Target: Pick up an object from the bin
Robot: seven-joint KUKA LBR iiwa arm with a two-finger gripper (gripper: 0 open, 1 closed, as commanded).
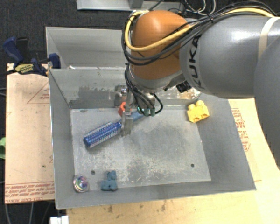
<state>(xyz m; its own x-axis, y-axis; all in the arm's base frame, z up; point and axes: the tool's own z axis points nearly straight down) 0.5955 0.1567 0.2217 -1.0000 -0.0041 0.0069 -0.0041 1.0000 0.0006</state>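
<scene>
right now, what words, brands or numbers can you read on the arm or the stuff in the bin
"KUKA": black letters running sideways on the grey arm.
Nothing to read on the blue brush, yellow block, blue piece or glass ball.

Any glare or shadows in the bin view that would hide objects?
Camera view: bright highlights on the orange wrist cover and the glassy ball; bin floor evenly lit, only a faint shadow under the blue bristled roller; the arm itself hides the bin's back right, above the yellow block.
</scene>
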